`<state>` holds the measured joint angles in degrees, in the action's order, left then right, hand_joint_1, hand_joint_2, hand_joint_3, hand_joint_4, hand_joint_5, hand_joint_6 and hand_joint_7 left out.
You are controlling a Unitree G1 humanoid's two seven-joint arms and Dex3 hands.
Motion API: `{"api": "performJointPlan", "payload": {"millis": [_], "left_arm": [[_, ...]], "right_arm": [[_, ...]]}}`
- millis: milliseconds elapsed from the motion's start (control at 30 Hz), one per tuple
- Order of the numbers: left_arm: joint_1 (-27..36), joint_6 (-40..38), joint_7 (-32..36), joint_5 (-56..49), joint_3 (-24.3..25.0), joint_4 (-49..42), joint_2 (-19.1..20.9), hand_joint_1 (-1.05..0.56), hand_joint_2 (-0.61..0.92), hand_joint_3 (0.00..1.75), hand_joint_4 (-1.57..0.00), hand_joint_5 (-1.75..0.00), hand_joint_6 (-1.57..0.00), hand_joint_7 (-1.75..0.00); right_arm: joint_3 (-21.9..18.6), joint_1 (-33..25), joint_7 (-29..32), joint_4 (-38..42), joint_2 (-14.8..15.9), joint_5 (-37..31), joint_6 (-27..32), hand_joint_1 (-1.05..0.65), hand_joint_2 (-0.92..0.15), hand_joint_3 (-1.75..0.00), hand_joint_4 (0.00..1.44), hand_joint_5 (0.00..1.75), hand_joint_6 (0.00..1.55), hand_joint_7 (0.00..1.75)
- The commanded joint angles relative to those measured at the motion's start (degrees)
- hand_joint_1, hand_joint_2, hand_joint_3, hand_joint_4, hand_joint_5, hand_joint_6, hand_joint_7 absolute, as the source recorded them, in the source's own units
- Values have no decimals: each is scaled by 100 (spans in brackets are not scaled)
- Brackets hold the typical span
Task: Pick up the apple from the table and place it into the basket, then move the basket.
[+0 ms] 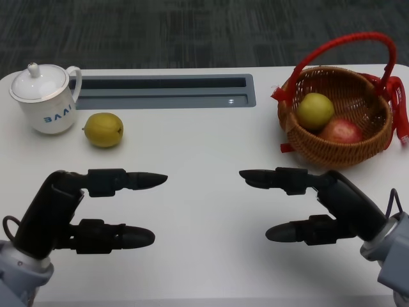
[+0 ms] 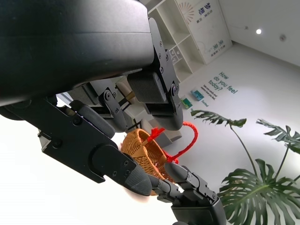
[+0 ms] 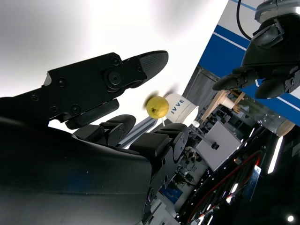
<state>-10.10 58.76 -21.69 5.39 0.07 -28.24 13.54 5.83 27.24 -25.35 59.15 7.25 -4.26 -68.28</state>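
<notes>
A yellow-green apple-like fruit [image 1: 103, 129] lies on the white table at the left, just right of the mug; the right wrist view shows this fruit [image 3: 157, 106] too. The wicker basket [image 1: 332, 155] with a red-wrapped handle [image 1: 339, 43] stands at the back right. It holds a red apple [image 1: 342, 131] and a green-yellow fruit [image 1: 314, 110]. My left hand [image 1: 96, 208] hovers open near the front left, below the fruit on the table. My right hand [image 1: 313, 204] hovers open at the front right, in front of the basket. Neither hand holds anything.
A white lidded mug [image 1: 46, 99] with blue lettering stands at the back left. A grey recessed slot [image 1: 166, 91] runs along the table's far edge. Red ribbon [image 1: 404, 125] hangs off the basket's right side. Dark carpet lies beyond the table.
</notes>
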Motion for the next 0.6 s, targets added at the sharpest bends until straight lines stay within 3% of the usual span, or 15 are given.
{"api": "performJointPlan", "payload": {"millis": [33, 600], "left_arm": [[11, 42, -32, 81, 39, -8, 87, -42, 63, 0, -103, -1, -95, -1], [71, 64, -72, 142, 29, 53, 114, -41, 64, 0, -104, -1, -95, 0]], "right_arm": [[3, 8, 67, 2, 16, 24, -128, -46, -88, 0, 68, 1, 61, 0], [70, -83, 102, -160, 14, 56, -167, -44, -87, 0, 69, 0, 63, 0]]}}
